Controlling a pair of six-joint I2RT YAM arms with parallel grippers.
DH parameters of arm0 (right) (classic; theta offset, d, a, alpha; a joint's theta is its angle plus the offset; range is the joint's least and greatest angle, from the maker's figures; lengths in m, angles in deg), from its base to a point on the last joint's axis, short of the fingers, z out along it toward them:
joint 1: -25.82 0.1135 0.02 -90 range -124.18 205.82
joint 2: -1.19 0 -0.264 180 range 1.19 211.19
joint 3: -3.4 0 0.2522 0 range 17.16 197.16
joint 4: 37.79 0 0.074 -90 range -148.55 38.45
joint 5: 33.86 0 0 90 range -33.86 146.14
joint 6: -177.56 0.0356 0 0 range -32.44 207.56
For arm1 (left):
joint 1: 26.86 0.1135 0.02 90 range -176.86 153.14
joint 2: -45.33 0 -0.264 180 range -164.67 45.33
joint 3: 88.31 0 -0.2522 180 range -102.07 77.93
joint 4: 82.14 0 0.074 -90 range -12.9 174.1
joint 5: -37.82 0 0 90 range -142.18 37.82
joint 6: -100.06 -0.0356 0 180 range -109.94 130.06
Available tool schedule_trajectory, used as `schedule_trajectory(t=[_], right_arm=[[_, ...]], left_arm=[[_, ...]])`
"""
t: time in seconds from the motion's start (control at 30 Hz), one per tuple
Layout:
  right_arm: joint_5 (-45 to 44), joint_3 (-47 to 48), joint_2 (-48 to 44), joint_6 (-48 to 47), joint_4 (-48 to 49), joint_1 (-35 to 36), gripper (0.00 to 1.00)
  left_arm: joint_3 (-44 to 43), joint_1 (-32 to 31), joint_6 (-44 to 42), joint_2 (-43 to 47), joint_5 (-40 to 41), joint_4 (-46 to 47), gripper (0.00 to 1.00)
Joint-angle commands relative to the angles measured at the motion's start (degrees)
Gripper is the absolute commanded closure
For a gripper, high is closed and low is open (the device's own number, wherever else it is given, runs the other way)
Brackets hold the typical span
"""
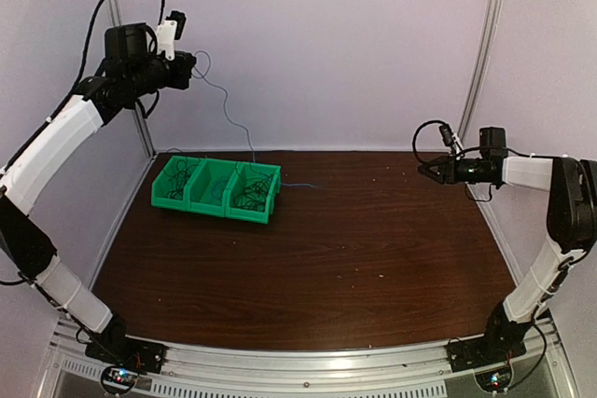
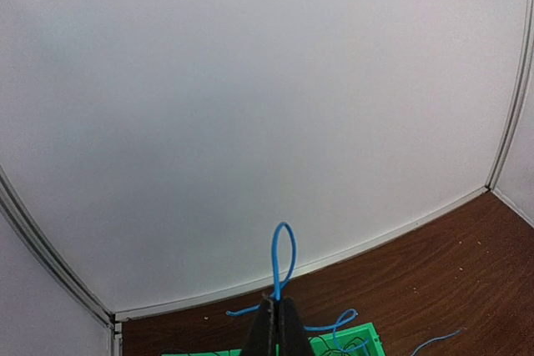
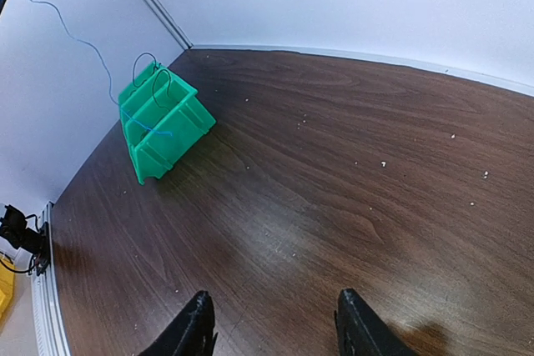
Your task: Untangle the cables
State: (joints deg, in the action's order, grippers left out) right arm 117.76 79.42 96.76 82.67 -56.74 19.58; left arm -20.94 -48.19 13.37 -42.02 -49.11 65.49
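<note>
Left tool (image 1: 191,64) is raised high near the back-left corner, well above the tabletop (image 1: 373,258). Its jaws are pinched tight on a blue cable (image 1: 229,109). In the left wrist view a small loop of that cable stands up just past the closed tips.

From the grip the blue cable hangs down in a loose wavy line to the green bins (image 1: 216,188). It looks lifted this high so that its length draws up and out of the tangle below. That is a judgement. The line shows slack, not tension.

Right tool (image 1: 431,171) hangs at mid height on the right side, well apart from the bins. Its jaws stand apart with nothing between them. The right wrist view shows only bare tabletop between the two fingers. It points toward the bins, probably waiting to take a strand.

The green bins are three open compartments side by side at the back left of the tabletop:
- Left: loose black cables (image 1: 179,174).
- Middle: a few fine strands, colour hard to tell.
- Right: the densest black snarl. The blue cable seems to enter about here.

A short blue end (image 1: 300,185) lies on the tabletop just right of the bins.

Most cables look to be in the bins, so little of the sorting seems done.
</note>
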Motion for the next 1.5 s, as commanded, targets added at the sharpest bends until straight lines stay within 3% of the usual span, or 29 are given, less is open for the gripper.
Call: schedule_trajectory(t=[0.0,0.37,0.73,1.47], right_arm=[[0.7,-0.5,0.9,-1.6,-0.2,-0.1,0.49],[0.7,-0.5,2.2,-2.1,-0.6,-0.1,0.49],[0.9,-0.4,3.2,-2.3,-0.9,-0.1,0.49],[0.6,-0.3,3.2,-2.3,-1.2,-0.1,0.49]], left_arm=[[-6.6,0.9,-1.0,-3.1,-0.3,1.2,1.0],[-17.4,3.9,0.5,-10.2,-2.2,1.2,1.0],[-16.0,7.3,2.9,-10.5,-6.0,2.8,1.0],[-19.4,7.5,1.7,-5.7,-3.0,6.0,1.0]])
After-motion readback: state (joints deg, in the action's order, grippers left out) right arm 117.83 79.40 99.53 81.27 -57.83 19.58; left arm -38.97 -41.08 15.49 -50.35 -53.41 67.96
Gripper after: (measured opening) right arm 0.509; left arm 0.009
